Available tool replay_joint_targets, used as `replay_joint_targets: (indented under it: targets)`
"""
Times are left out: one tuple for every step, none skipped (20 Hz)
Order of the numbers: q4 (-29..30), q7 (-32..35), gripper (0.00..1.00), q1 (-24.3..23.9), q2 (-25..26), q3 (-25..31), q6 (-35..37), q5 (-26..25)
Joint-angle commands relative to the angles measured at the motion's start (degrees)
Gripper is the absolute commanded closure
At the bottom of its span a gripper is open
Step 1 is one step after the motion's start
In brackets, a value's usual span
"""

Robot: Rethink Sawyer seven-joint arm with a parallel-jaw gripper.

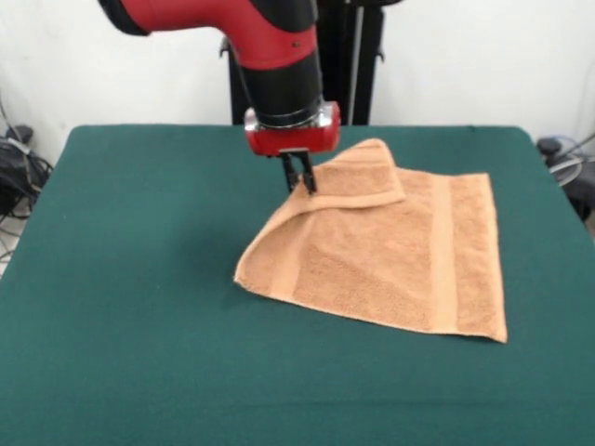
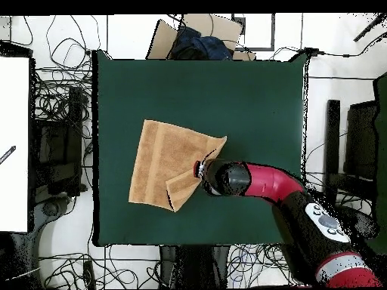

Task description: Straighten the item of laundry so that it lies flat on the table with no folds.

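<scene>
Towel: the orange-tan terry towel [image 1: 400, 251] lies right of centre in the front view, on the dark green cloth-covered tabletop [image 1: 130, 279].
Fold: its upper-left corner is turned over onto the towel, forming a triangular flap [image 1: 358, 177] with a woven band along its lower edge.
Bands: another woven band runs down the towel's right side, near the right edge.
Claw: the red and black arm's claw [image 1: 299, 177] comes down from the top of the frame, its dark fingers drawn narrow and pinching the towel's folded edge at the flap's left end.
Overhead: the towel [image 2: 162, 162] sits left of centre on the tabletop [image 2: 249, 98], and the arm [image 2: 257, 181] reaches in from the lower right.
</scene>
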Motion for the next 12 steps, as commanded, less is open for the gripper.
replay_joint_targets:
  targets:
    - [-6.38, -7.92, 1.00, -1.51, 1.35, 2.64, 4.91, -4.72]
    - [-6.57, -7.87, 1.00, -1.63, 1.55, 2.81, 5.05, -4.89]
    - [-6.86, -7.90, 1.00, -1.79, 1.76, 3.03, 5.15, -5.12]
    - [-7.05, -8.65, 1.00, -2.16, 1.98, 3.69, 5.23, -5.47]
    - [-6.94, -9.06, 1.00, -2.59, 2.08, 4.18, 4.94, -5.77]
    - [-7.00, -9.49, 1.00, -2.92, 2.33, 4.64, 5.10, -5.88]
    - [-7.10, -10.04, 0.00, -3.58, 2.76, 5.53, 5.27, -5.98]
    - [-7.07, -10.17, 0.00, -3.68, 2.76, 5.66, 4.96, -6.15]
    - [-7.04, -10.29, 0.00, -3.79, 2.75, 5.78, 4.65, -6.32]
    - [-7.01, -10.42, 0.00, -3.89, 2.75, 5.91, 4.33, -6.48]
    - [-7.15, -10.15, 0.00, -3.82, 2.69, 5.80, 3.89, -6.72]
    - [-7.05, -9.87, 0.00, -3.73, 2.51, 5.71, 3.24, -7.09]
